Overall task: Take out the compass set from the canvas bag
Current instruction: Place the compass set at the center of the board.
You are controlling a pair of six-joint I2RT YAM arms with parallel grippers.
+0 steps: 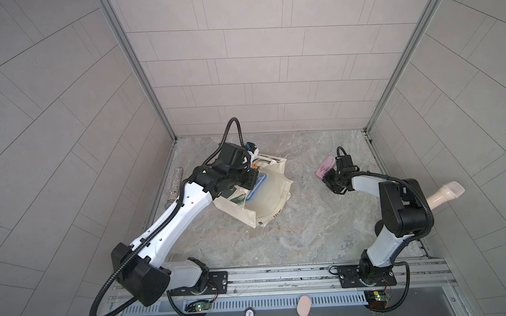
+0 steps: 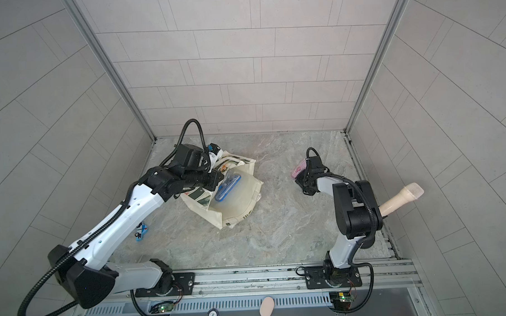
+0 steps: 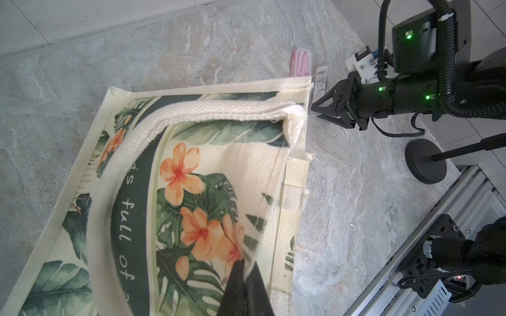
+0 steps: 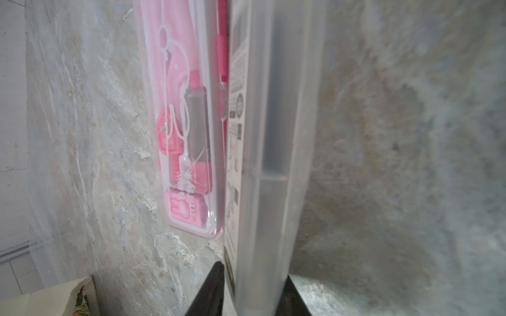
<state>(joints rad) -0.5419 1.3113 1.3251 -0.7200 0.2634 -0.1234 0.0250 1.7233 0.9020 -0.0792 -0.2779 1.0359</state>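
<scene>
Marbled grey-beige stone forms the surface (image 1: 306, 220), walled by pale tiles. On it the canvas bag (image 1: 249, 219) lies directly under the left claw (image 3: 243, 273). The left wrist view shows its printed face of green leaves and orange flowers. That claw is pressed together on a thin fold at the bag's mouth, which gapes. A blue case (image 2: 228, 188) lies inside, just past the left claw's tips, and shows in both top views.

Well apart from the bag, the right claw (image 4: 254, 270) has a frosted case (image 4: 268, 136) standing on edge between its fingers (image 4: 213, 287), with a printed label on one face. Whether they squeeze it or only flank it I cannot tell. Just beside that case, beyond the same claw's tips, a pink compass set (image 4: 189, 136) lies flat on the stone, outside the bag.

Behind the right claw, past its arm's elbow, lies a cream microphone (image 1: 445, 194). A glittery silver stick (image 1: 176, 181) lies well away from the left claw, at its arm's outer side.
</scene>
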